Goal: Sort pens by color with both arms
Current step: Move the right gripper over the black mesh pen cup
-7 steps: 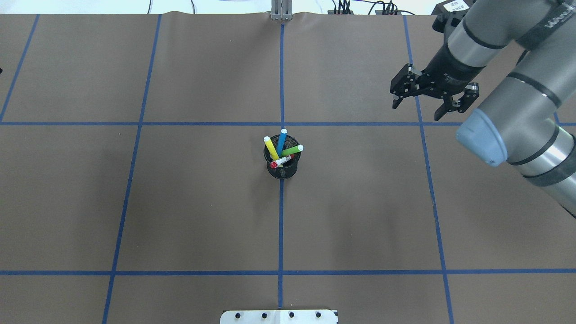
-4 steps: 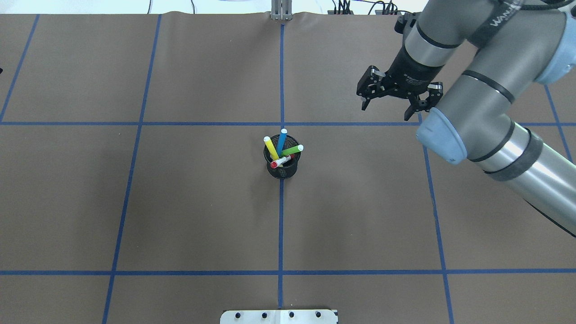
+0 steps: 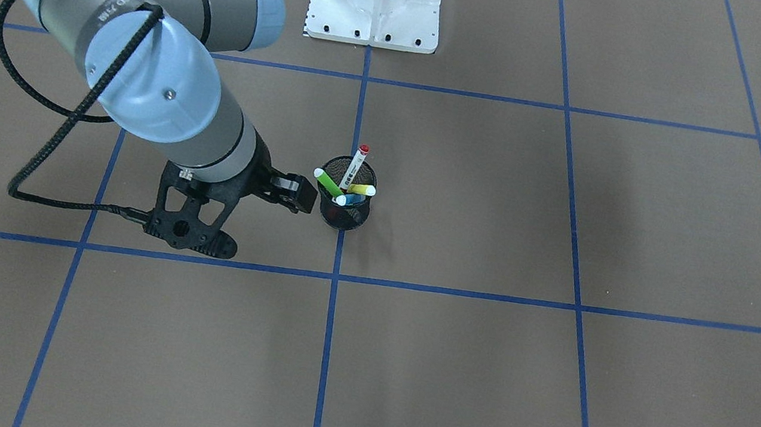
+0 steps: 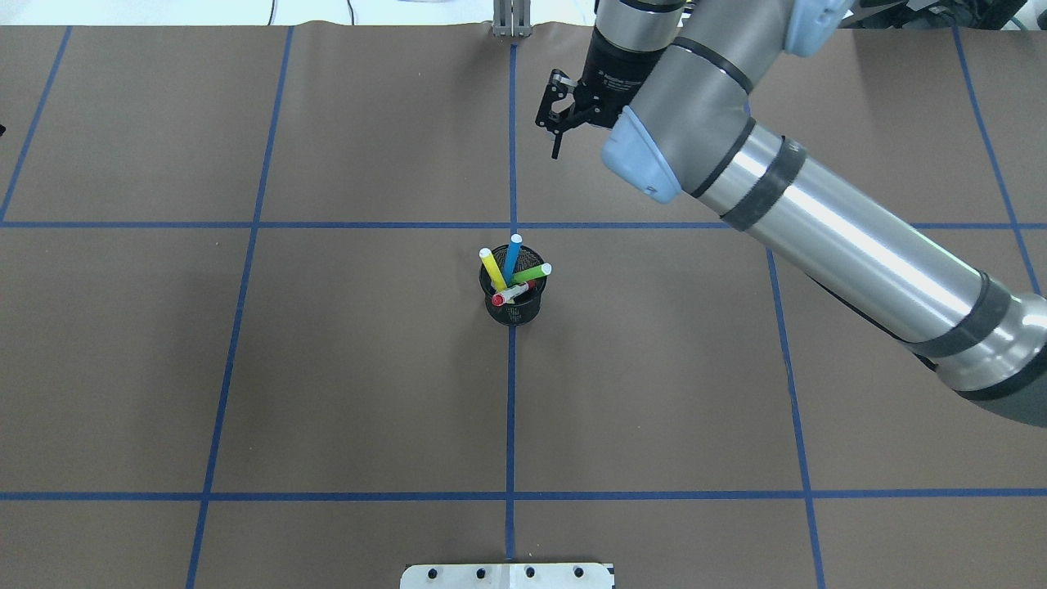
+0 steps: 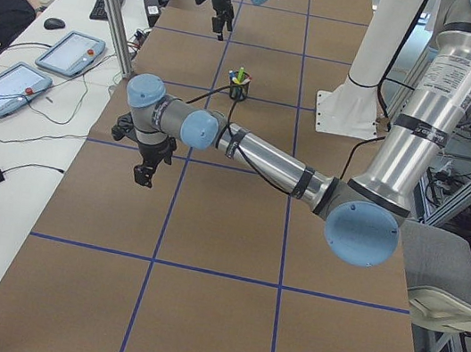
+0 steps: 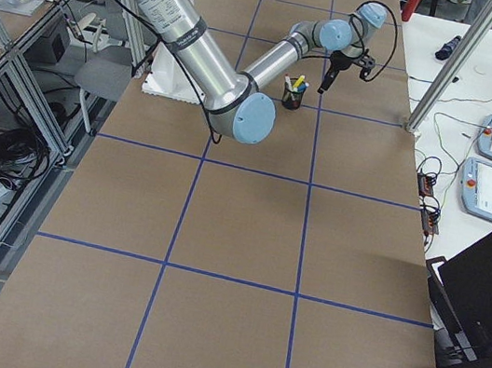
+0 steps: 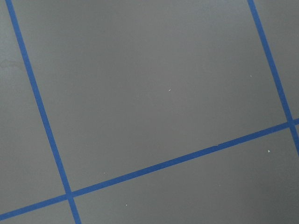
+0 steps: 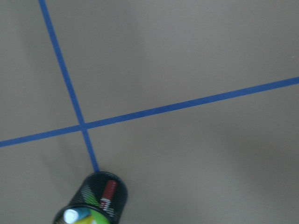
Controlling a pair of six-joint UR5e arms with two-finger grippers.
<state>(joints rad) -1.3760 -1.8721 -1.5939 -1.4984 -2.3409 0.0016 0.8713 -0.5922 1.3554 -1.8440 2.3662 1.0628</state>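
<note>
All four pens (image 4: 511, 274) stand in the cup (image 4: 514, 312) at the middle of the tabletop (image 4: 327, 368), none sorted yet: I judge this the approach. The right end effector (image 3: 270, 223) hangs near the cup, jaws spread and empty; next it must line up over one pen. The front view shows that spread; overhead its arm (image 4: 818, 221) hides it. The left end effector (image 5: 143, 174) is well apart, its jaws open

bare table (image 4: 327, 368) lies all round the mesh cup (image 4: 515, 312); four splayed pens (image 4: 512, 260) crowd its mouth.
</note>
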